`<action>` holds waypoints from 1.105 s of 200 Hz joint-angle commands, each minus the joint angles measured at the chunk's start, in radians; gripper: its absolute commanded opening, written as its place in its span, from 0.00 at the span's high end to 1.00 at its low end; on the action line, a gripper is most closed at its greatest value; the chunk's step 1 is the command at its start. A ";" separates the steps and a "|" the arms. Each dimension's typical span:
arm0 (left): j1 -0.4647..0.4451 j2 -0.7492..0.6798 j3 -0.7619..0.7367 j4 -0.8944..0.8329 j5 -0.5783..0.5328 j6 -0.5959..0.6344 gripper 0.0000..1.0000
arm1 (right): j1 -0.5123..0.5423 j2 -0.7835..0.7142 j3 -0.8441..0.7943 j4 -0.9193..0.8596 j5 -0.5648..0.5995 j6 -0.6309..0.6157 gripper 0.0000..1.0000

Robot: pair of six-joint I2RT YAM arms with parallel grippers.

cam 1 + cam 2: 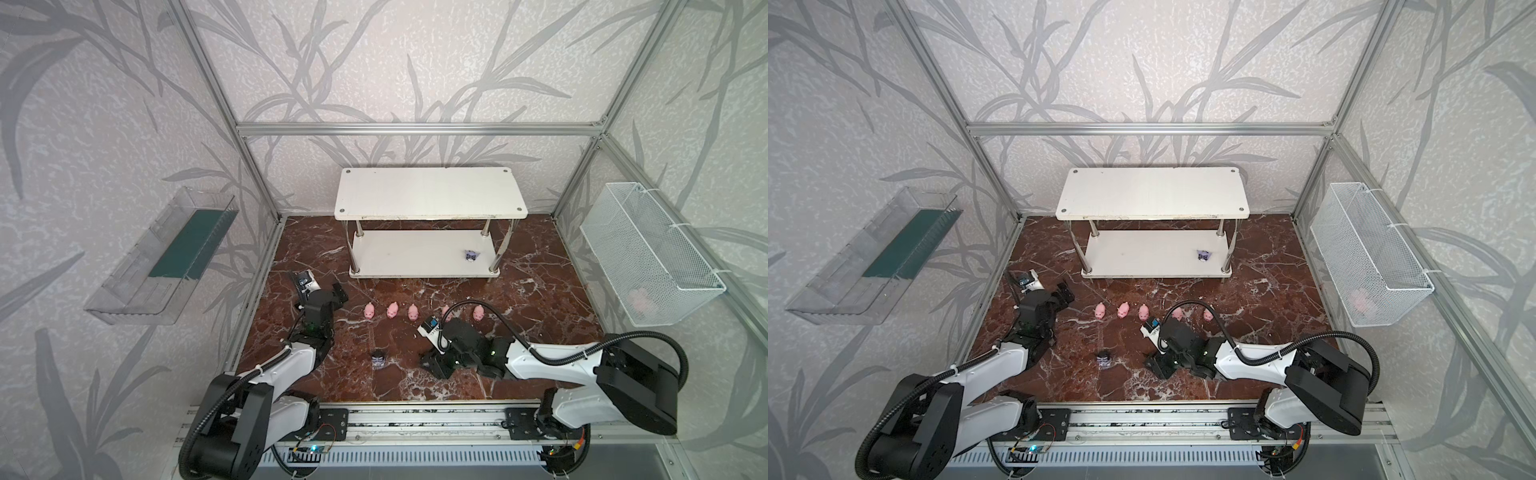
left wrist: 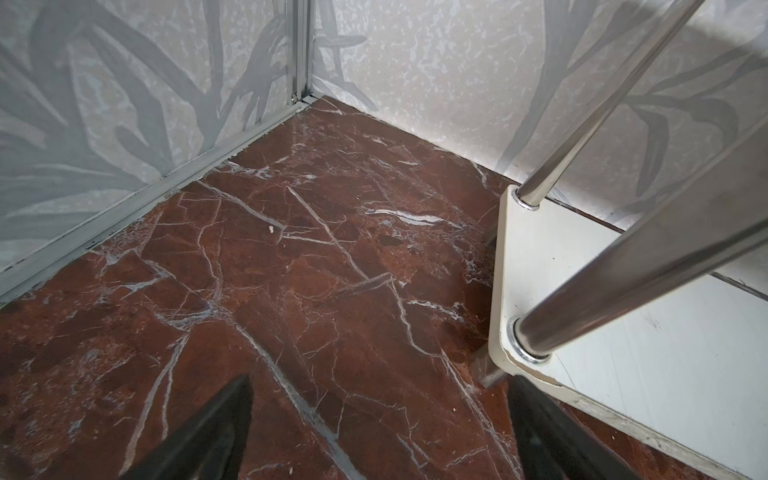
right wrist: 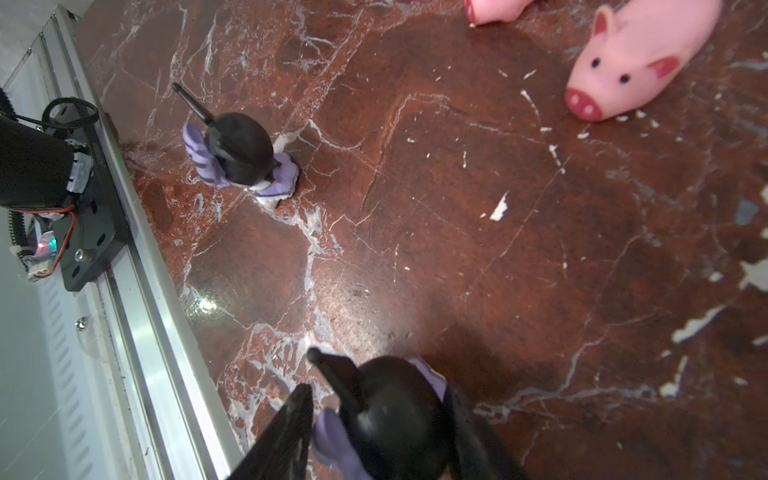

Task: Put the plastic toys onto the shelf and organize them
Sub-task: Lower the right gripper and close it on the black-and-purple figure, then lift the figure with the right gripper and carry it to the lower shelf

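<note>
Several pink pigs point(image 1: 392, 309) stand in a row on the marble floor in front of the white two-tier shelf point(image 1: 428, 193). One black-and-lilac horned-hood figurine point(image 1: 471, 254) sits on the shelf's lower board at the right. Another figurine point(image 1: 379, 358) stands alone on the floor nearer the front rail, also seen in the right wrist view point(image 3: 241, 153). My right gripper point(image 3: 380, 390) is low on the floor, its fingers closing around a third figurine point(image 3: 395, 415). In both top views this one is hidden under the gripper point(image 1: 432, 363). My left gripper point(image 2: 380, 382) hangs open and empty beside the shelf's left front post point(image 2: 623, 299).
A white wire mesh basket point(image 1: 648, 253) hangs on the right wall with something pink point(image 1: 640, 299) inside. A clear plastic tray point(image 1: 162, 253) is fixed to the left wall. A pig point(image 3: 631, 70) lies a short way beyond the right gripper. The aluminium rail point(image 1: 415, 419) runs along the front.
</note>
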 commanded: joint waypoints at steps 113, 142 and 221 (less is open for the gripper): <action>0.005 0.004 -0.020 0.030 -0.014 -0.014 0.06 | 0.004 -0.015 0.050 -0.045 0.005 -0.020 0.64; 0.005 -0.001 -0.023 0.028 -0.016 -0.013 0.06 | 0.005 -0.057 0.071 -0.078 0.016 -0.040 0.64; 0.008 -0.005 -0.025 0.028 -0.008 -0.011 0.06 | -0.212 -0.104 0.313 -0.277 -0.037 -0.228 0.64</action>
